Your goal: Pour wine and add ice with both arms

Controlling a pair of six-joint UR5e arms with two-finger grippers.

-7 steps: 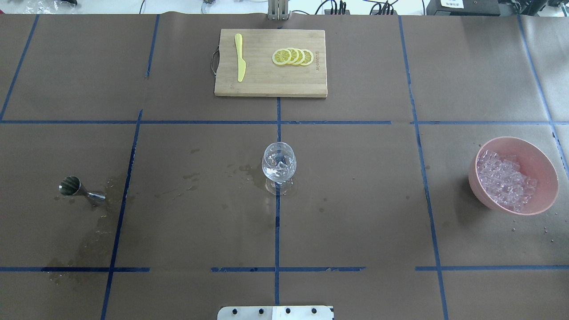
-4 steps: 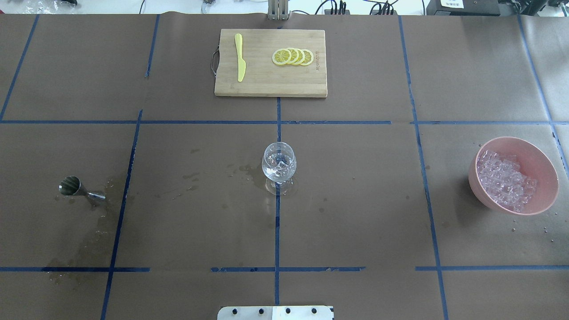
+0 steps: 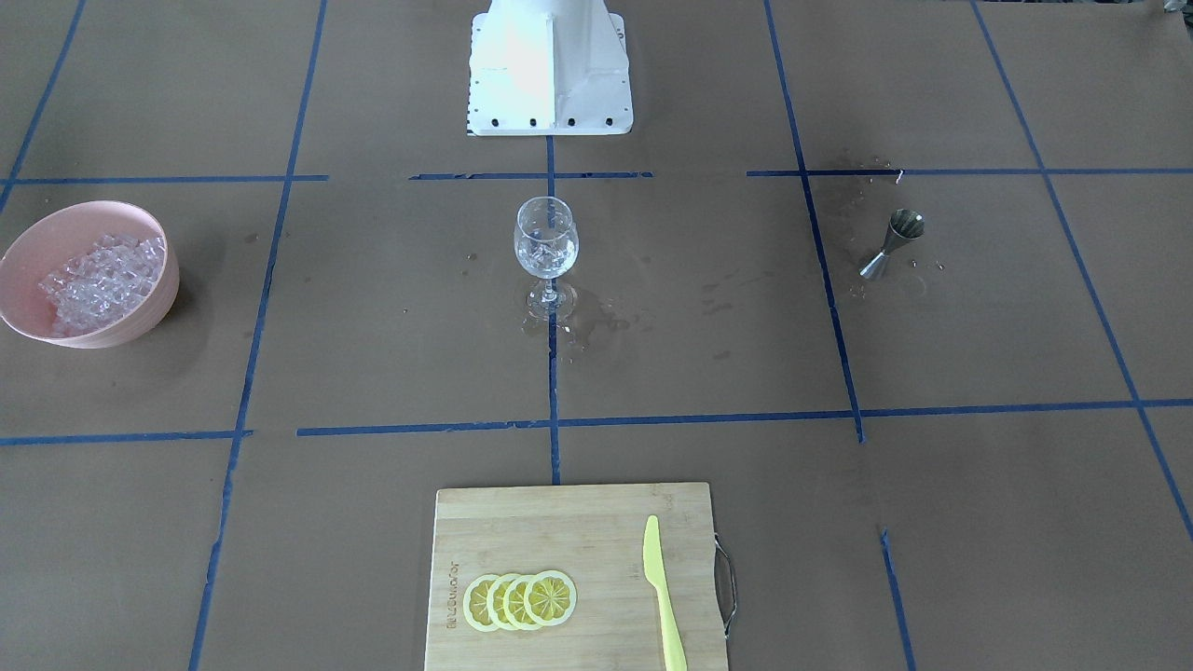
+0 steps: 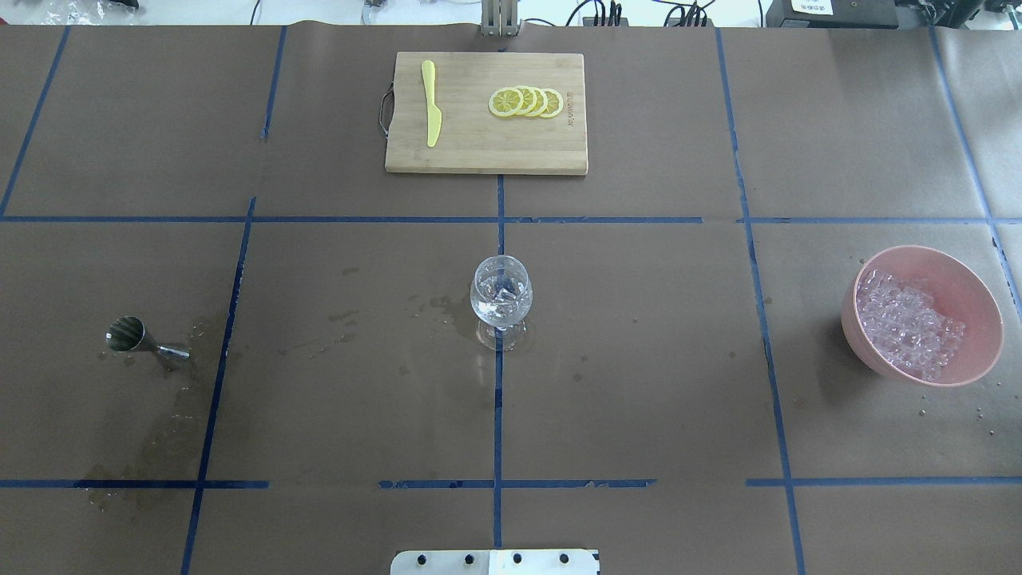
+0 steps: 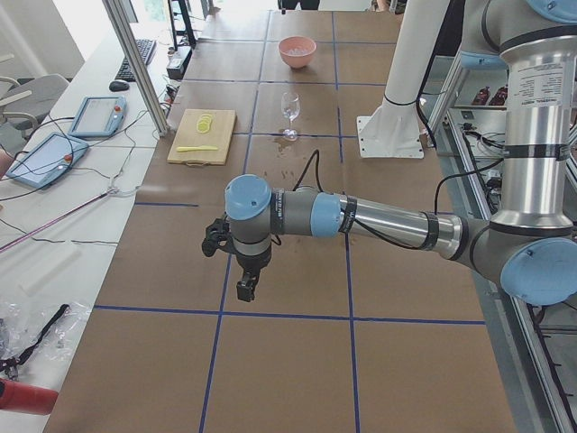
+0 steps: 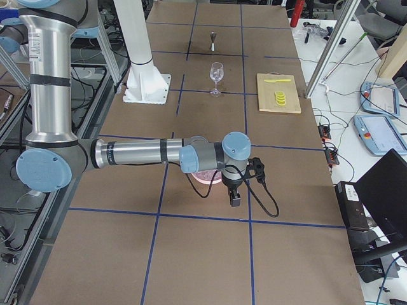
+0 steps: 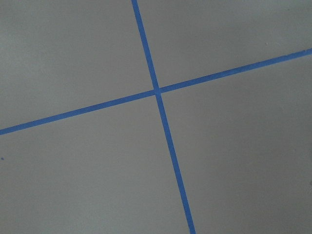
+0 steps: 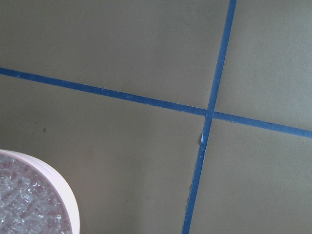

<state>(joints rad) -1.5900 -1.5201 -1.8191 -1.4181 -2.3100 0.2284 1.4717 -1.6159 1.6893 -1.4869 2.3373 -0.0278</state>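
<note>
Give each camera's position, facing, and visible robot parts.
Front-facing: across the table, facing the robot; white base block shows.
Overhead: behind the robot, looking forward; base plate shows.
Exterior left: table's end; left arm near.
Exterior right: opposite end; right arm near.
Left wrist: downward, tape cross; no body.
Right wrist: downward, pink bowl rim; no body.
Shared: first two both show the cutting board.
</note>
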